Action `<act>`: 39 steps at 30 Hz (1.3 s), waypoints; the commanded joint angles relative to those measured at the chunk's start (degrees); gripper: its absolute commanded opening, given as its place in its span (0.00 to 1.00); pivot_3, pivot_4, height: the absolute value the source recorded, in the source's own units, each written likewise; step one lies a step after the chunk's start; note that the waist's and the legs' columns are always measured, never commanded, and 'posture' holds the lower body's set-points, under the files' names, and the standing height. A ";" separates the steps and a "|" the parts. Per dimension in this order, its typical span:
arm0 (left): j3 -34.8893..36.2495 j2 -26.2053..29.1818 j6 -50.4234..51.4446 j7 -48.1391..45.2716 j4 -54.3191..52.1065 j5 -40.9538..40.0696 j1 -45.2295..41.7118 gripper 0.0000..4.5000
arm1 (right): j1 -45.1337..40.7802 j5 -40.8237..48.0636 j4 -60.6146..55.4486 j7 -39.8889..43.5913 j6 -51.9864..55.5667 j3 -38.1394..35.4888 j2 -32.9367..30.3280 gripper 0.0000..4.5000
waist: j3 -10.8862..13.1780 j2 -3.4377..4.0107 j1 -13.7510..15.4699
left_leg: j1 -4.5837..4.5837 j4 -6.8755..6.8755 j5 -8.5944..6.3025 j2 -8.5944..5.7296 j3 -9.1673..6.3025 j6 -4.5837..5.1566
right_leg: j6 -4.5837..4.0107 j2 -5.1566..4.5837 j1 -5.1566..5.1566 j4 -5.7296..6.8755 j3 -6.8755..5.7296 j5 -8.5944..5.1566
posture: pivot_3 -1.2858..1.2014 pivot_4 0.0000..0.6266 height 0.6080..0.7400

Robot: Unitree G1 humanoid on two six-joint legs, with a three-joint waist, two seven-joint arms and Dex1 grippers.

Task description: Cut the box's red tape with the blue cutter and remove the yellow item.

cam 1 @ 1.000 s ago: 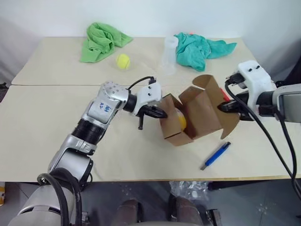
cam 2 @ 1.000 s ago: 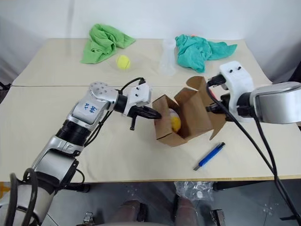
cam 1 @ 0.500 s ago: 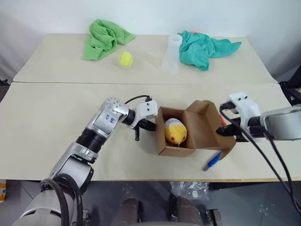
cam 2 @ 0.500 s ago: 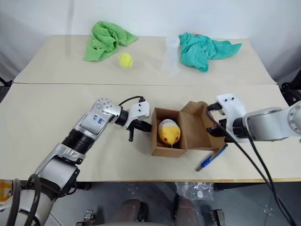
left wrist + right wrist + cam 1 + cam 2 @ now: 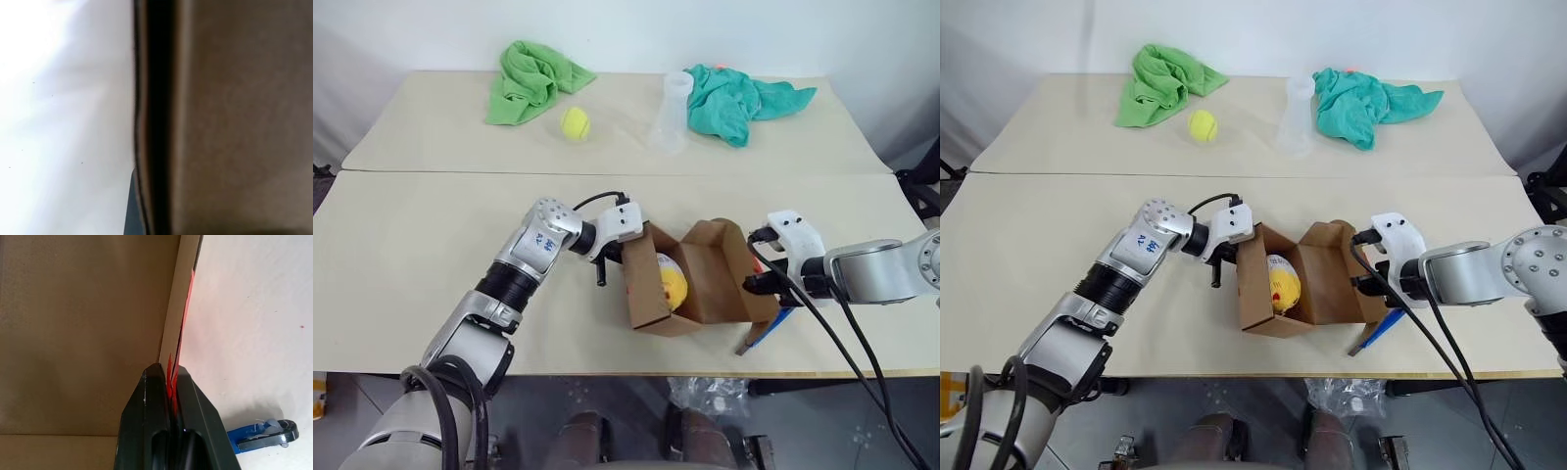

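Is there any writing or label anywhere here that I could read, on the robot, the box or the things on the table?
Blue handwritten marks on the left arm's silver forearm: too small and blurred to read.
Dark markings on the yellow item in the box: a printed pattern, not legible as text.
Red tape, blue cutter, tennis ball, green cloth, teal cloth, clear cup: no text visible.

The box (image 5: 690, 284) has come down to the table, now tipped on its side
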 commanded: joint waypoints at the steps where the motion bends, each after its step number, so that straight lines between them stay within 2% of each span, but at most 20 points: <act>1: 1.60 0.96 -1.64 0.44 1.36 0.66 -1.92 0.00 | -0.67 0.34 -0.51 -0.64 -0.66 -1.37 0.31 0.00 | 0.00 0.00 -0.10 | 0.00 0.00 0.00 0.01 0.10 0.00 | 0.00 0.00 0.00 0.00 0.00 0.00 | 0.52 0.24 1.00; 8: 3.60 3.23 -3.39 1.59 5.82 1.70 -3.73 0.00 | -0.88 -0.48 -0.47 -2.08 -0.88 -1.24 1.00 0.00 | 0.00 0.00 -0.24 | 0.01 -0.01 0.01 0.02 0.30 -0.01 | 0.00 0.01 0.00 0.00 0.00 0.00 | 0.52 0.24 1.00; 12: 6.32 4.14 -4.24 2.51 8.96 0.86 -7.95 0.00 | -2.09 -0.96 -0.46 -3.10 -0.45 -1.15 1.51 0.00 | 0.01 -0.01 -0.45 | 0.00 -0.01 0.01 0.04 0.31 -0.01 | 0.00 0.03 -0.01 0.00 0.00 0.00 | 0.52 0.24 1.00; 16: 12.99 0.72 2.79 -0.69 4.42 -7.44 -15.04 0.00 | -3.76 -1.30 -0.46 -3.46 0.13 -0.86 2.07 0.00 | 0.03 -0.04 -0.01 | -0.12 0.05 0.01 0.02 0.24 -0.01 | 0.04 0.02 -0.02 -0.03 -0.01 0.02 | 0.52 0.24 1.00; 19: 13.92 -0.96 8.76 -3.81 -2.21 -11.67 -15.52 0.00 | -4.24 -1.46 -0.06 -3.52 0.29 -0.76 2.43 0.00 | 0.02 -0.04 0.11 | -0.17 0.04 0.00 -0.01 0.19 0.01 | 0.06 0.02 -0.03 -0.07 -0.03 0.03 | 0.52 0.24 1.00; 23: 9.94 -2.85 12.02 -7.36 -9.69 -13.39 -13.17 0.00 | -4.50 -2.01 0.45 -3.33 0.64 -1.04 2.49 0.00 | 0.02 -0.03 -0.27 | -0.14 -0.02 0.00 0.03 0.24 0.01 | 0.05 0.11 -0.03 -0.11 -0.04 0.03 | 0.52 0.24 1.00; 29: 3.27 -2.77 7.53 -9.27 -11.18 -9.75 -9.52 0.00 | -4.66 -2.53 0.78 -3.22 0.94 -1.60 2.72 0.00 | 0.02 -0.03 -0.69 | -0.10 0.04 0.06 0.08 0.29 -0.10 | 0.05 0.15 -0.02 -0.05 0.02 0.03 | 0.52 0.24 1.00; 39: -1.86 -0.90 2.80 -11.68 -11.35 -6.27 -6.36 0.00 | -3.85 -0.81 -0.33 -3.95 0.22 -2.15 1.45 0.00 | 0.02 -0.03 -1.11 | -0.07 0.03 0.07 0.10 0.28 -0.11 | 0.05 0.14 -0.02 -0.02 0.04 0.03 | 0.52 0.24 1.00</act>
